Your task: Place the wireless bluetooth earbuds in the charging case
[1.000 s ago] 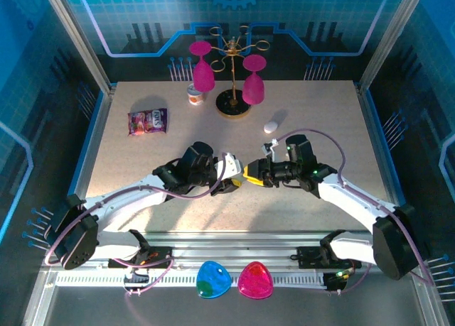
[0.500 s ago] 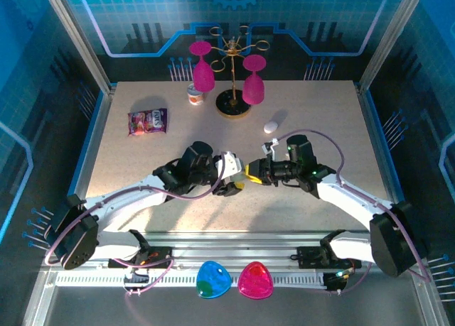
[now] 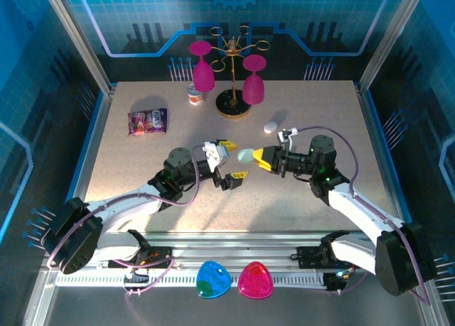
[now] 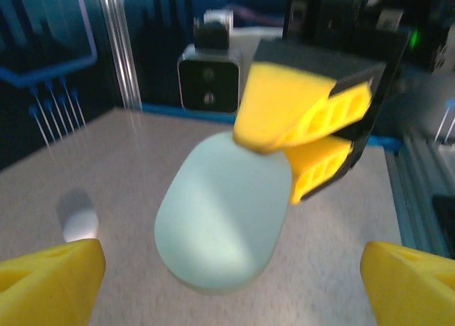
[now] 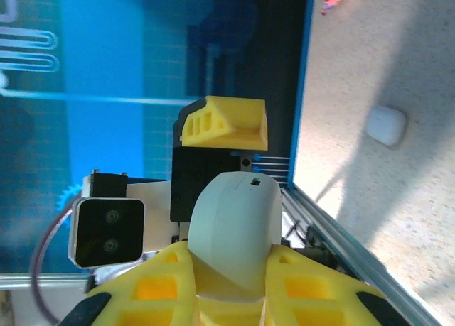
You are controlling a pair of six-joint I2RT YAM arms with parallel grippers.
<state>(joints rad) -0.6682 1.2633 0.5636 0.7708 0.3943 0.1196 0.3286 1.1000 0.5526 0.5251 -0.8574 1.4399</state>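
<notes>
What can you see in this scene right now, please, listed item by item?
mint case: one, pale mint, held over the middle of the table
white case: one, white, on the table beyond the grippers
wine glasses: two, pink, hanging bowl-down on the rack
rack: one, gold, back centre of the table
small cup: one, white and orange, left of the rack
snack packet: one, purple, back left of the table
teardrop shapes: two, one blue and one pink, on the near rail
table: one, speckled beige
left gripper: one, yellow fingers, open, facing the mint case
right gripper: one, yellow fingers, shut on the mint case
</notes>
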